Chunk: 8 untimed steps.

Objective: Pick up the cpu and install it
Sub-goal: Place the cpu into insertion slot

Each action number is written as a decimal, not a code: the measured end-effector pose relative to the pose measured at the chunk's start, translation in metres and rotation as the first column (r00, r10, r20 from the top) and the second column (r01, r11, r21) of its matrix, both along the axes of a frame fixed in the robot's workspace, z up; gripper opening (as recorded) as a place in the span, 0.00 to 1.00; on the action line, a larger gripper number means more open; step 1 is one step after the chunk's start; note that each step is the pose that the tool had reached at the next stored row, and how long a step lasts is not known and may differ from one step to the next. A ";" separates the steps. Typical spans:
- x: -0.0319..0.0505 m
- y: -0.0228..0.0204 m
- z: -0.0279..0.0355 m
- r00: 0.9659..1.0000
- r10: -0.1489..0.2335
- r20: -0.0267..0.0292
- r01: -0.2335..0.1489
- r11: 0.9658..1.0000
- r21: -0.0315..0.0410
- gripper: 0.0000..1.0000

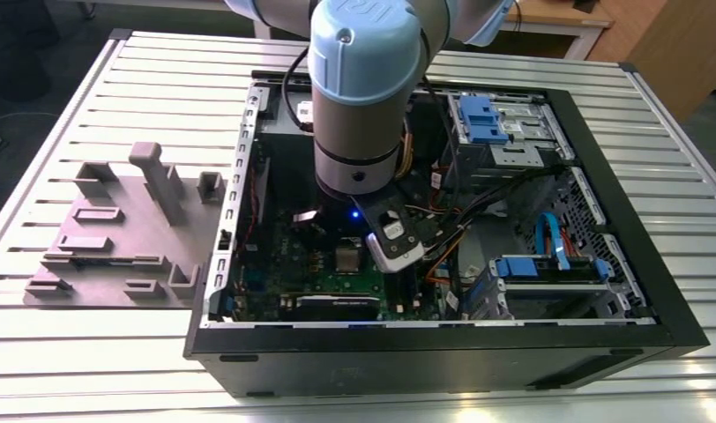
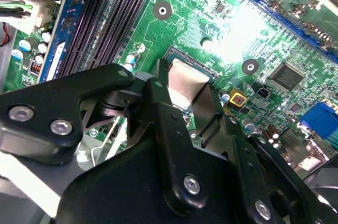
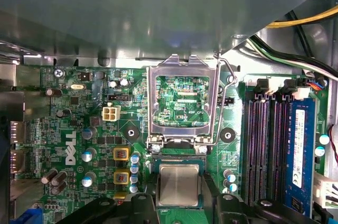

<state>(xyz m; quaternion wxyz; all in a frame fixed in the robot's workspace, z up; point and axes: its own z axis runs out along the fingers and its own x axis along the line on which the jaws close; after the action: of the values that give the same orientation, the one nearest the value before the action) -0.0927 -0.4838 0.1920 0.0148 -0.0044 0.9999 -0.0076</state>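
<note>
Socket frame (image 3: 182, 100): we see it open, just beyond the claw (image 3: 179, 197).
Grey tray (image 1: 111, 238): well apart, on the bench (image 1: 52, 352).

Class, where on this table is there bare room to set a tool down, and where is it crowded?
Bare table slats lie on the camera's side of the tray and case, and along the case at the exterior view's right. Crowded: inside the case, where the arm, cables and the claw shut on the cpu sit.

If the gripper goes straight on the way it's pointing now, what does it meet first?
The cpu, directly ahead of the gripper, with the green motherboard behind it. Depth is unclear, so they may already be touching.
</note>
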 end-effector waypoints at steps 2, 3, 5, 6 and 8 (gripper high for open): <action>0.0000 0.0000 0.0000 1.000 0.000 0.000 0.000 1.000 0.000 0.52; 0.0000 0.0000 0.0000 1.000 0.000 0.000 0.000 1.000 0.000 0.52; 0.0000 0.0000 0.0000 1.000 0.000 0.000 0.000 1.000 0.000 0.52; 0.0000 -0.0001 0.0008 1.000 0.000 0.000 0.000 1.000 0.000 0.52; 0.0000 0.0000 0.0032 1.000 0.000 0.000 0.000 1.000 0.000 0.52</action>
<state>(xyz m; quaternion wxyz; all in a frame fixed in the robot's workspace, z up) -0.0927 -0.4838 0.1952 0.0148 -0.0045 0.9999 -0.0076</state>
